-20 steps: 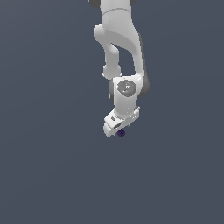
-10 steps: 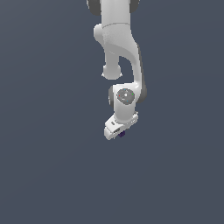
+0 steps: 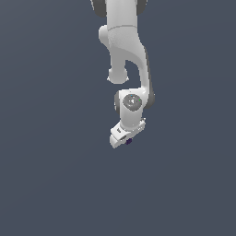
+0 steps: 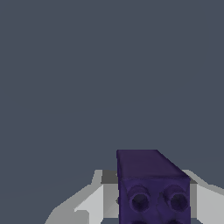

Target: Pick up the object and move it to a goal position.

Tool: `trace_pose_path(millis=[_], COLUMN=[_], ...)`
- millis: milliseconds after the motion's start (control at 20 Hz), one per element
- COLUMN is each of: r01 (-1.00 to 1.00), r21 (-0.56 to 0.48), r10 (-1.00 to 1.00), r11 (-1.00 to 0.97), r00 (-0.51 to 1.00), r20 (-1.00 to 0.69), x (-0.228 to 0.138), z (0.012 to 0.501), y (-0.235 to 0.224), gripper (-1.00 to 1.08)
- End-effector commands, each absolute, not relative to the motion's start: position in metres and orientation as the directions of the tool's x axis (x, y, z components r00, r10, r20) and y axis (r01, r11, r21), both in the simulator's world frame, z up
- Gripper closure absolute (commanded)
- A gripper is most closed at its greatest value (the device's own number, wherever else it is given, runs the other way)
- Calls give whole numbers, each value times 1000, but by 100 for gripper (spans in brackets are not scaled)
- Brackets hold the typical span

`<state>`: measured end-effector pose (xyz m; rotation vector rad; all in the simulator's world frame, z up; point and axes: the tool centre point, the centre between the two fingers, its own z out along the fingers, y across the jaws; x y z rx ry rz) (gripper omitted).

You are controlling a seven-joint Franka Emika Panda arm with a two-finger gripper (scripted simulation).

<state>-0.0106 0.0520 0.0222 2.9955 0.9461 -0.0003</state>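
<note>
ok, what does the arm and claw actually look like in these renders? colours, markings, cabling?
The arm is glossy white with rounded link shells and dark grey bands at the joints. A round grey disc sits on the wrist joint. The claw is a white blocky body; its fingers look white-grey and angular. No cables, logos or text are visible.

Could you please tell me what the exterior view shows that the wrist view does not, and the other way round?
Only the exterior view shows the white arm with its joints, and how small the purple block looks under the gripper.

Only the wrist view shows the block's detail: a flat top and round holes in its near face, with a white finger on either side.

Both show the block at the gripper against a plain dark grey background, with nothing else around.
</note>
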Motion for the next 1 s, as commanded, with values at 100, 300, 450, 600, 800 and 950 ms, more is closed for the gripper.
trace_pose_path(millis=[100, 300, 450, 600, 800, 950], r01=[575, 575, 575, 574, 575, 575], r21=[0, 0, 0, 1, 1, 1], r10=[575, 575, 575, 574, 575, 575], r11=[-818, -818, -818, -819, -818, -818], r00=[818, 818, 818, 819, 818, 818], r20=[0, 0, 0, 0, -1, -1], x=[-11, -12, -14, -17, -23, -30], z=[22, 26, 34, 45, 68, 91], y=[52, 53, 54, 56, 60, 64], gripper=[108, 108, 108, 108, 108, 108])
